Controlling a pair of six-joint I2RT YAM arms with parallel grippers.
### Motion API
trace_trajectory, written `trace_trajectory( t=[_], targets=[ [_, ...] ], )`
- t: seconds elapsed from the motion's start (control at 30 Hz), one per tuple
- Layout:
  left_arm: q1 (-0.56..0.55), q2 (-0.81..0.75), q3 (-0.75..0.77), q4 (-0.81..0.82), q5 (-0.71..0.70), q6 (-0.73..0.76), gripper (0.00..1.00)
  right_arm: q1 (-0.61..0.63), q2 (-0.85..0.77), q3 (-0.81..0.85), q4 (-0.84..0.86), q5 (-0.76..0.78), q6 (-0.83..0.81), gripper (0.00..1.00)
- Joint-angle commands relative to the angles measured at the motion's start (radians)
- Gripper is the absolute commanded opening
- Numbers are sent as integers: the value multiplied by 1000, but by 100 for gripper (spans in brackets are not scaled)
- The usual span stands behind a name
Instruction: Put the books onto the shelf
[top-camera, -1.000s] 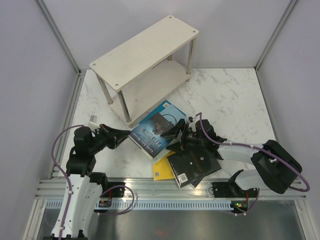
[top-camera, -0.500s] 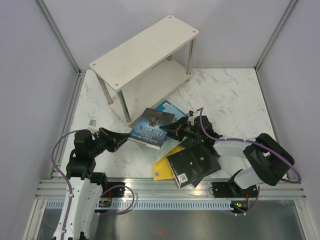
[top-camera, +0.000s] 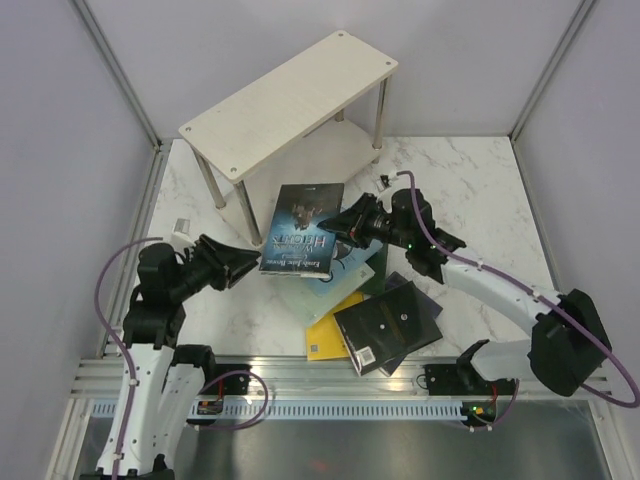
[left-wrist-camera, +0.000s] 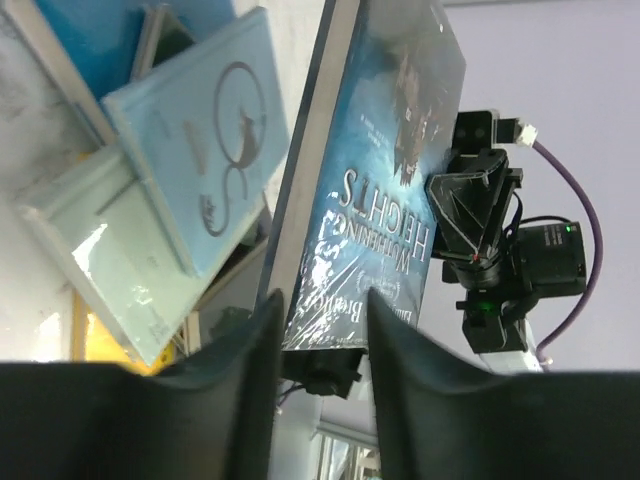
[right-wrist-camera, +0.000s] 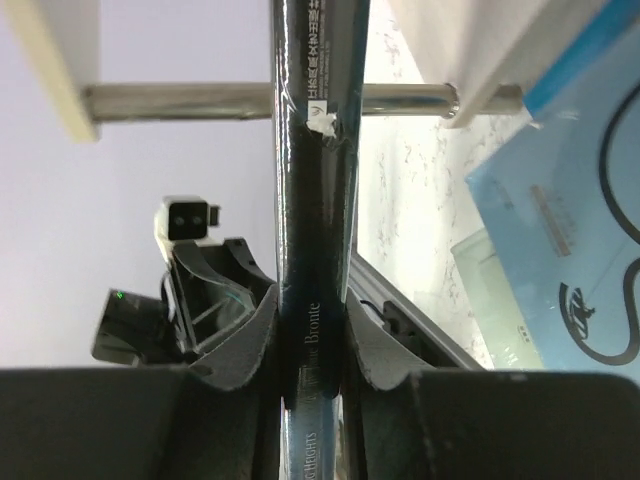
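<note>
A dark pictorial blue book (top-camera: 303, 228) hangs tilted above the table just in front of the shelf (top-camera: 290, 95). My right gripper (top-camera: 338, 228) is shut on its right edge; in the right wrist view the spine (right-wrist-camera: 315, 150) is pinched between the pads of that gripper (right-wrist-camera: 310, 310). My left gripper (top-camera: 252, 266) is at the book's lower left corner with its fingers apart; the corner (left-wrist-camera: 330, 325) shows between them in the gripper (left-wrist-camera: 320, 300), untouched. More books lie on the table: light blue (left-wrist-camera: 200, 150), pale green (top-camera: 308, 297), yellow (top-camera: 328, 337), black (top-camera: 388, 325).
The shelf's silver legs (top-camera: 248, 222) stand close behind the held book. A small white item (top-camera: 186, 233) lies by the left wall, and a small white clip (top-camera: 385, 180) on my right arm's cable shows by the shelf's right leg. The metal rail (top-camera: 340, 375) runs along the near edge.
The right gripper closed on the dark blue book and lifted it up and back towards the shelf. The left gripper's fingers parted from the book's corner and the arm followed slightly.
</note>
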Motion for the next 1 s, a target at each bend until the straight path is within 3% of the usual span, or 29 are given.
trace_trajectory(
  t=[0.0, 0.07, 0.23, 0.27, 0.47, 0.67, 0.8, 0.97],
  targets=[
    [-10, 33, 114, 39, 91, 87, 46, -37, -129, 133, -157, -53, -181, 0],
    [-8, 47, 141, 29, 89, 104, 63, -96, -150, 186, -202, -59, -222, 0],
    [-8, 62, 184, 8, 85, 139, 88, -175, -149, 400, -411, -62, -337, 0],
    [-8, 64, 187, 6, 83, 144, 100, -189, -143, 434, -437, -59, -366, 0],
    [-8, 67, 188, -7, 92, 159, 100, -268, -78, 678, -511, -64, -403, 0],
    [-10, 56, 176, -29, 98, 173, 100, -332, 107, 959, -479, -49, -356, 0],
    [-8, 41, 158, -35, 112, 164, 100, -348, 318, 1078, -280, -36, -207, 0],
    [-8, 19, 164, -61, 117, 157, 100, -350, 599, 1287, -101, 83, -31, 0]
  ],
)
